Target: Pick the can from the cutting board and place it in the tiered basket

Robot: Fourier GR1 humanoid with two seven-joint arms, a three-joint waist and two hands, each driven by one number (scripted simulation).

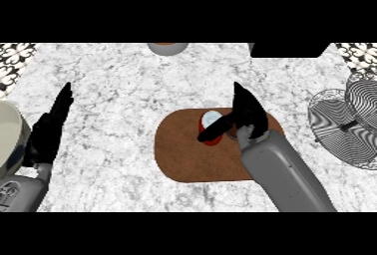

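The marble counter [125, 89] filled the head view, patterned tile showing at its upper corners. A brown cutting board [184, 157] with rounded corners lay right of centre. The tiered basket [352, 119], of wire with two round tiers, stood at the right edge, well apart from the board. The right hand [247, 117] reached over the board's upper part, its fingers pointing up and straight and its thumb lying across the can; the hand was open rather than closed round it. The left hand [50, 129] rested open near the left edge, fingers up, beside a pale rounded object [11, 134]. The can [211, 124], red with a pale top, stood on the board, touching the right thumb.
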